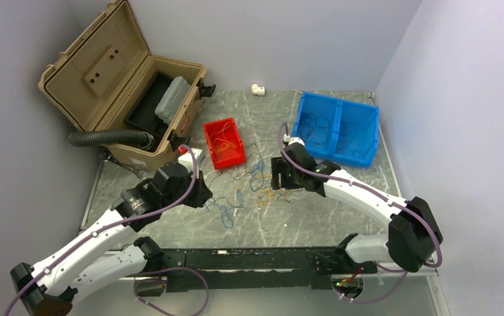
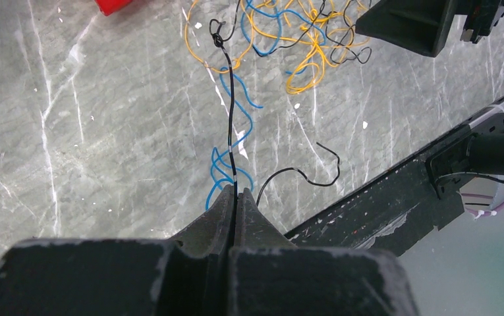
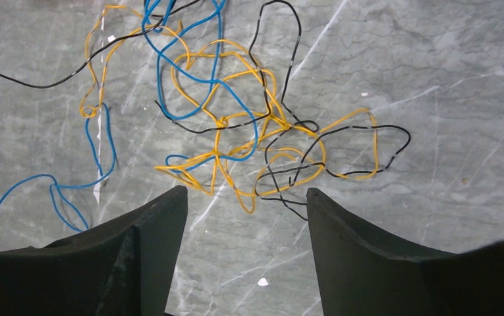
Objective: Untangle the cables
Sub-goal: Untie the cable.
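Left hand [image 2: 236,197] clamped shut on black cable [image 2: 231,118], strand running straight toward knot. Right hand [image 3: 246,197] open over tangled orange, blue, black cables [image 3: 236,131] on tabletop [image 3: 433,66].

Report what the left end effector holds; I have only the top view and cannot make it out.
Observer: The left end effector is shut on a black cable.
Operator: Say where that cable leads.
Observer: It runs straight and taut to a knot at the edge of the tangle.
Operator: Check the right one.
Observer: The right end effector is open, with the tangle just ahead of its fingers and nothing between them.
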Motion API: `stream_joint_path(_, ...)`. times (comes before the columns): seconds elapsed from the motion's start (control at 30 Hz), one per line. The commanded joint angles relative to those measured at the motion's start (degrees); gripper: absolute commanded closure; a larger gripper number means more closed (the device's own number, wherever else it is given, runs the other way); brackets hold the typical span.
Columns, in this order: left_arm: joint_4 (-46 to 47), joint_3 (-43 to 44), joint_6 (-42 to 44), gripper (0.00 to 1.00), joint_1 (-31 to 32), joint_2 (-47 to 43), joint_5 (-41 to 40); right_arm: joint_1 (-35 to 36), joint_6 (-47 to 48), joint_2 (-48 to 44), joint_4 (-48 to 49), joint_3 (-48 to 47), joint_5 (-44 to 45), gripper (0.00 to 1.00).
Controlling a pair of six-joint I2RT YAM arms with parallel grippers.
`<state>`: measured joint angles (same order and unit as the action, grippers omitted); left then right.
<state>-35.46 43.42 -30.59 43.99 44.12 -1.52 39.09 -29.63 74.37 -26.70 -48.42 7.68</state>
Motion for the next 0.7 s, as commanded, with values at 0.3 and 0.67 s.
stream_joint_path(0.3,0.8,3.3,2.7,1.00,0.2,2.8,-1.3,-0.1,-3.0,7.2,7.1,0.9,-7.0,0.50)
stream_joint_path(0.67,1.3,3.9,3.2,1.00,0.3,3.8,-1.2,-0.1,0.6,-4.2,-4.7,-7.2,-2.0,1.00)
